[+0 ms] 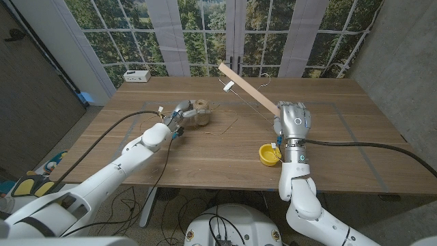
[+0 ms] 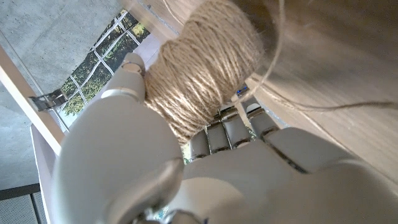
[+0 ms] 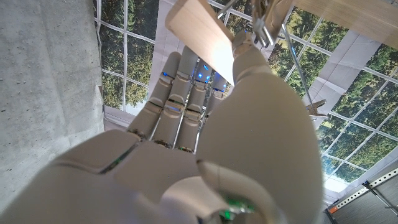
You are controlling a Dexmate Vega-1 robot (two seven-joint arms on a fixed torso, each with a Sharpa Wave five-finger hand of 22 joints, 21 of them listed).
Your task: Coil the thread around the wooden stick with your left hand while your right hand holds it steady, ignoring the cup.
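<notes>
I have the right hand (image 1: 293, 121) closed around the lower end of the stick (image 1: 248, 89), which slants up and away over the table (image 1: 341, 137) so that most of its length hangs free in the air for winding; the right wrist view shows the stick (image 3: 202, 37) clamped between thumb and fingers (image 3: 180, 93). A metal clip (image 1: 229, 85) sits beside the stick, near its upper end, and I judge that it pins the thread's end. The left hand (image 1: 176, 117) is out at the spool (image 1: 201, 109), near the table's middle, with thumb and fingers wrapped round the wound twine (image 2: 205, 68), so it is gripping the spool, not the loose strand. A slack thread (image 1: 225, 128) lies on the wood between spool and stick, which tells me no coils are on yet. The yellow cup (image 1: 269, 154) sits just beside my right wrist; I leave it alone, but lowering that arm could knock it.
</notes>
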